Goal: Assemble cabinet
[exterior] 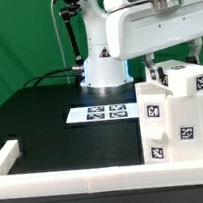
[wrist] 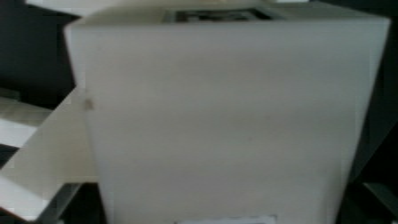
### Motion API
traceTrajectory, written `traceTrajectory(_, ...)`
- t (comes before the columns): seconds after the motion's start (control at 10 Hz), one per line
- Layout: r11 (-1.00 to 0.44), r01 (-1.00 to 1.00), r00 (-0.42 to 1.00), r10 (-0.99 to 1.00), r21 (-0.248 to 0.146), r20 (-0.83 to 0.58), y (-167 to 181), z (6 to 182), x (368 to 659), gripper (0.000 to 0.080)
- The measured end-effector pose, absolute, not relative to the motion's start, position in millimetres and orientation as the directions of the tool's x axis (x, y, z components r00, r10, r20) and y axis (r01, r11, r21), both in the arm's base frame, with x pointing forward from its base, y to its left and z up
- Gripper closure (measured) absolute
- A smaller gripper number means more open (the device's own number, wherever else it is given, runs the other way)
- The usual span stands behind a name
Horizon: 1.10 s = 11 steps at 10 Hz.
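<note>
The arm reaches down over the white parts, and the gripper [exterior: 159, 74] is fairly wide, holding the smaller white block on top of the cabinet body. In the exterior view it sits just above and behind the cabinet body [exterior: 177, 122], at this view's right. In the wrist view the smaller white block between the fingers fills almost the whole picture as one plain white face, blurred, with a dark tag at its far edge; the fingertips show at the bottom left and right there.

The cabinet body stands upright on the black table [exterior: 52, 129], close to the white border rail [exterior: 87, 178] which runs along the near side. We see black-and-white tags on its faces. A smaller white block [exterior: 195, 78] with a tag sits at its top.

Further away, the marker board [exterior: 101, 114] lies flat on the table, just beside the cabinet body. Behind it stands the robot base [exterior: 103, 64], before a green curtain [exterior: 23, 37].
</note>
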State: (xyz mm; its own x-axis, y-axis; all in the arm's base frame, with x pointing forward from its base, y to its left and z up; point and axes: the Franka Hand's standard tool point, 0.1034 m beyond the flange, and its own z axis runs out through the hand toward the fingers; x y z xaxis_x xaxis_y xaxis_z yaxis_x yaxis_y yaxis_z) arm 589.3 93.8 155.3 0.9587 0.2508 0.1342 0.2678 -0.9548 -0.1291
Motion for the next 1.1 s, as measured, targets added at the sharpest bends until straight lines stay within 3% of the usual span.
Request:
traceTrajectory(0.6, -0.955, -0.241, 0.964, -0.255, -0.171, 0.069, 88, 153.9, 590, 0.0239)
traceTrajectory(1.0, -0.953, -0.246, 0.963, -0.261, -0.174, 0.068, 83, 157.0, 591, 0.0239)
traceTrajectory(1.1, -0.956, -0.236, 0.966, -0.251, -0.177, 0.069, 82, 163.4, 590, 0.0073)
